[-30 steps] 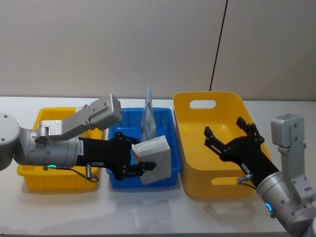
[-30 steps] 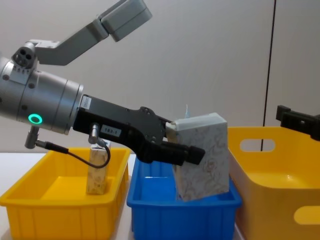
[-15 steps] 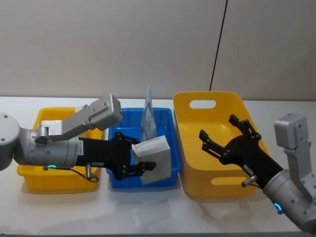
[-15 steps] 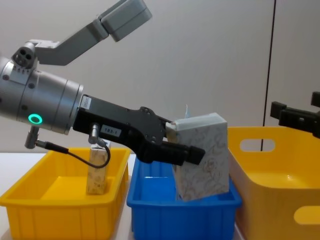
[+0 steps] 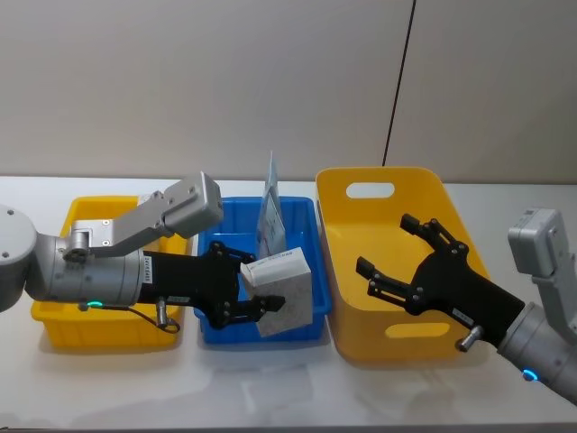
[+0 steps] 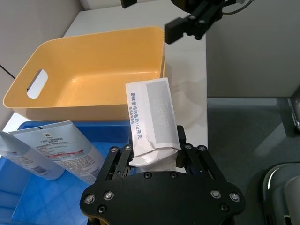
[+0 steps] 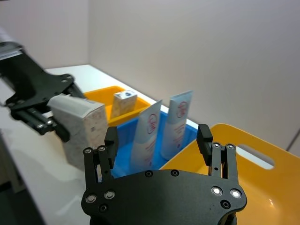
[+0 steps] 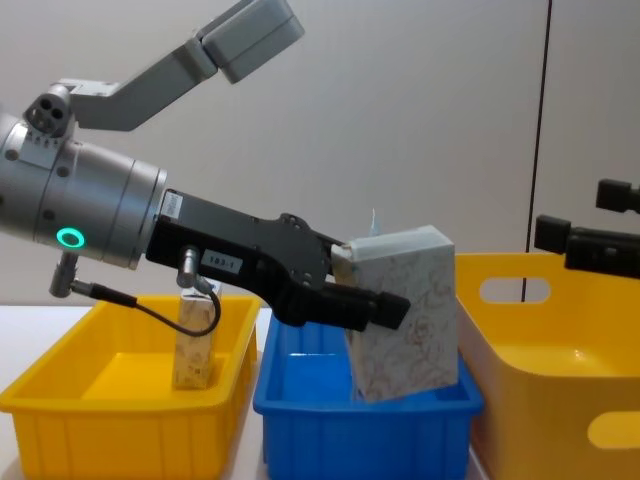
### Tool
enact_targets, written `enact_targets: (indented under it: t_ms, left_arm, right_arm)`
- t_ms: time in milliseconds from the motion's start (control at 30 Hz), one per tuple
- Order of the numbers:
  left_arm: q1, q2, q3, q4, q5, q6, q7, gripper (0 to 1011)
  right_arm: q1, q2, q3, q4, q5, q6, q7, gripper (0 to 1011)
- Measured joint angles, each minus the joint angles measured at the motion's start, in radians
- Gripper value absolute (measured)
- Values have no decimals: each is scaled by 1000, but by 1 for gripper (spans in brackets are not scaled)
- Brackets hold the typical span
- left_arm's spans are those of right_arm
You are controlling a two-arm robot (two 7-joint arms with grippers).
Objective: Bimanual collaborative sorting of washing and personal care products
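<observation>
My left gripper is shut on a cream speckled carton with a pale top, held tilted over the front right of the blue bin. The chest view has that carton in the black fingers, and the left wrist view looks down on the carton. Another carton stands in the small yellow bin. Two pale blue-white tubes lean upright in the blue bin. My right gripper hangs open and holds nothing above the large yellow bin.
The three bins stand side by side on a white table: small yellow at the left, blue in the middle, large yellow at the right. A plain wall with a dark vertical seam rises close behind them.
My right gripper has shifted left and toward the front over the large yellow bin, still open. The left arm and its carton have not moved.
</observation>
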Motion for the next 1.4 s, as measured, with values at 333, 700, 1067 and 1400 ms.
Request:
enact_targets:
  t_ms: [333,700,1067,1400]
  left_arm:
    - [0,0,0,0,0,0,0,390]
    - [0,0,0,0,0,0,0,390]
    - [0,0,0,0,0,0,0,390]
    - [0,0,0,0,0,0,0,390]
  right_arm:
    - [76,69,-39,67,32,-34,185,1002]
    - [167,108,-108,140,29,-60,341,1002]
    - [208,110,-157,166,3,-63,385,1002]
    - [229,85,-185,177,-23,-66,358,1002]
